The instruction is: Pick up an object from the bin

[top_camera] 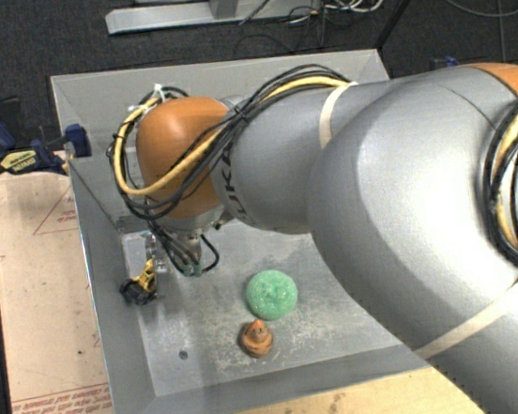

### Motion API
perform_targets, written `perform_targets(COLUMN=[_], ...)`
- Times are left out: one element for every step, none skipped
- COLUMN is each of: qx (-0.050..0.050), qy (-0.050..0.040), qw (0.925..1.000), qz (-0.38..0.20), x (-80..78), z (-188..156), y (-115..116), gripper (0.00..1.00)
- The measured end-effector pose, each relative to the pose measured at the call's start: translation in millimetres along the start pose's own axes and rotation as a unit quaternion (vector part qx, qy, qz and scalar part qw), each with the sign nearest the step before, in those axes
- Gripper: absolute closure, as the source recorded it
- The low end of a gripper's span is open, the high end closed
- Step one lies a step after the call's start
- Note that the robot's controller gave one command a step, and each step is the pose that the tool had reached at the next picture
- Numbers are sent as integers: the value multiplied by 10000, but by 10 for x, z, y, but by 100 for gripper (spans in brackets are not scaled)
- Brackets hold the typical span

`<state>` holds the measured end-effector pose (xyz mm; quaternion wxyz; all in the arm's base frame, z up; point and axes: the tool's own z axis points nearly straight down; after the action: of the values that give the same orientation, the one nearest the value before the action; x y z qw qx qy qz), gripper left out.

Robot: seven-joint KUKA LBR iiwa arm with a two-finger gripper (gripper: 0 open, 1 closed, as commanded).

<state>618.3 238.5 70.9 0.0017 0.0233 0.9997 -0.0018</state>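
Against the bin's point(106, 269) left wall hangs the gripper point(153, 263), open or closed I cannot tell, with black-and-yellow fingers point(140, 288). A green ball point(271, 294) and an orange cone point(255, 338) lie nearer, to the right.

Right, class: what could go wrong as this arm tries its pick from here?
One: the gripper sits close to the bin's left wall; it may scrape the wall. Two: the green ball looks round and could roll if the arm bumps it.
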Motion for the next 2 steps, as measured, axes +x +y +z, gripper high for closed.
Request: perform_targets(qx=[-1, -28], qy=[0, 5], qw=[10000, 10000], qz=[2, 11], x=[0, 87], z=[0, -929], y=[-1, 85], gripper=[100, 100])
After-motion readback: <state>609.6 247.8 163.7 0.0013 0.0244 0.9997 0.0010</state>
